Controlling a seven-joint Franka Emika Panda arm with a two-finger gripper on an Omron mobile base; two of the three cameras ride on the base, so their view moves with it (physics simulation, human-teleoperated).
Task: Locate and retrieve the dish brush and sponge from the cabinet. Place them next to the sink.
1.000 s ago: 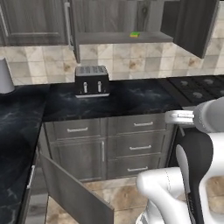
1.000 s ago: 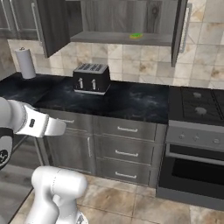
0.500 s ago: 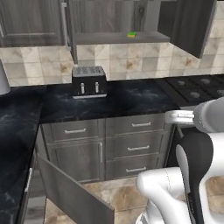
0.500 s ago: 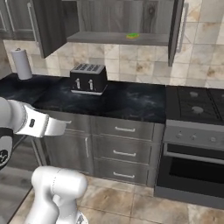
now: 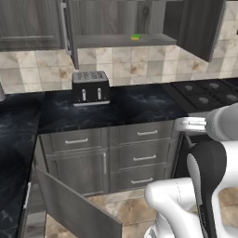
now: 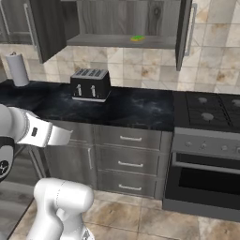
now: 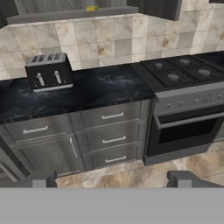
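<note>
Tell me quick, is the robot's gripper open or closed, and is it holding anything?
Gripper: open wide, holding nothing.

left base view: behind the arm's left, looking forward and down at the dark marbled bench (image 5: 139, 109).
right base view: mirrored, from behind its right.
hand view: low, set back, facing the bench.
shared: black four-slot toaster (image 5: 90, 87).

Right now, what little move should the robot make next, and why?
Probably raise the open gripper toward the sponge on the open cabinet's shelf: the hand is low, at drawer height, well short of the shelf above the toaster, holding nothing.
</note>
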